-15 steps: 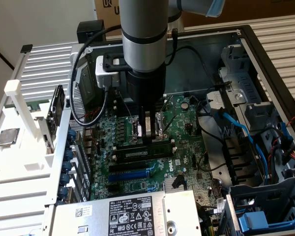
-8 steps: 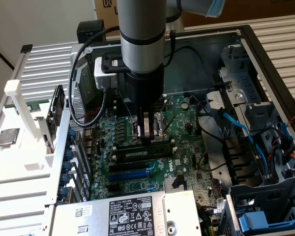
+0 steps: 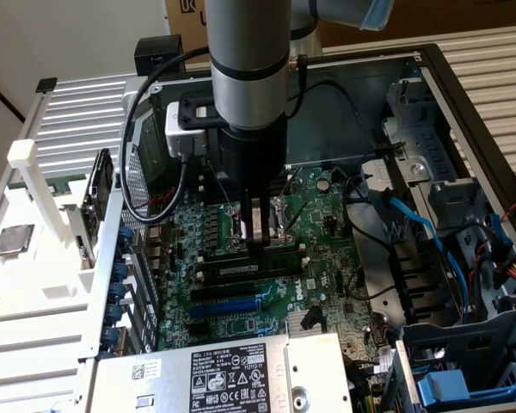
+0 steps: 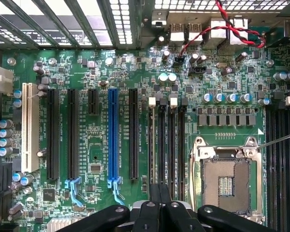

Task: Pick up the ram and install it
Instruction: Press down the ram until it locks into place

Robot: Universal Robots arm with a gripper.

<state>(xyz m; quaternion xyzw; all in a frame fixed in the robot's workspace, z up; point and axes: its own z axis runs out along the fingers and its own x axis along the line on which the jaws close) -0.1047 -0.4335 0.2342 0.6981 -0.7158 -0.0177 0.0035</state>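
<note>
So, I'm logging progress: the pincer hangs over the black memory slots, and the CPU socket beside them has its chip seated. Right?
Not quite. The CPU socket is empty: the wrist view shows its bare contact field inside the metal frame. The pincer is indeed over the memory slots.

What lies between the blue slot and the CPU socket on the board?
In the wrist view, one long black slot and then the bank of memory slots lie between the blue slot and the CPU socket.
</note>
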